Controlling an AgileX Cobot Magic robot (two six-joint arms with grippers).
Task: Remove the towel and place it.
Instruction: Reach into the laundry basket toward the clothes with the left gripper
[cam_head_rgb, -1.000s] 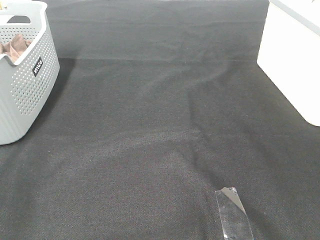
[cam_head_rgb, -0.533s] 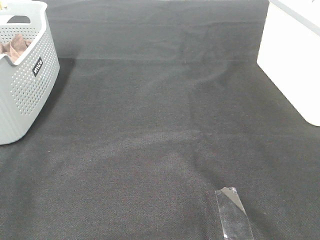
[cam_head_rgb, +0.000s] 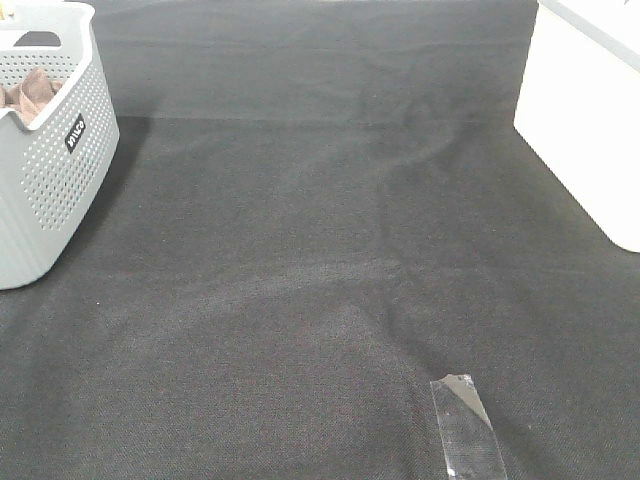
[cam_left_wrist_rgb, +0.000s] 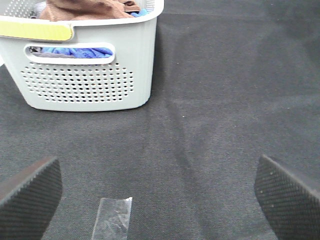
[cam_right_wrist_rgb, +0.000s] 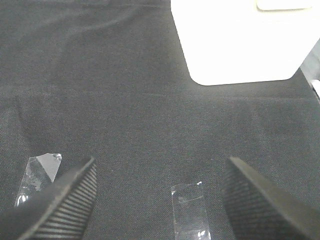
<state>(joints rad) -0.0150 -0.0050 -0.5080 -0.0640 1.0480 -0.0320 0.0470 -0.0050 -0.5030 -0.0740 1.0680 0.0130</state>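
A dark grey, cloth-covered desk (cam_head_rgb: 300, 250) fills the scene, its fabric lying in shallow ripples. At its far left corner stands a pale grey perforated basket (cam_head_rgb: 50, 180) with a small black label on its side. The towel (cam_head_rgb: 28, 92) lies bunched inside this basket, its brown pile showing above the rim. The left wrist view also shows a blue cloth (cam_left_wrist_rgb: 75, 50) through the basket's handle slot, beneath the brown one. At the far right of the desk sits a white box (cam_head_rgb: 585, 110), well apart from the basket. A strip of clear tape (cam_head_rgb: 467, 428) is stuck flat on the near part of the desk.

The left hand (cam_left_wrist_rgb: 157, 195) is above the desk and faces the basket. Its 2 ribbed black pads are spread wide with nothing between them but bare cloth and a piece of tape. The right hand (cam_right_wrist_rgb: 160, 197) likewise has its pads far apart and grips nothing. It points toward the white box, and 2 pieces of tape lie on the desk below it.
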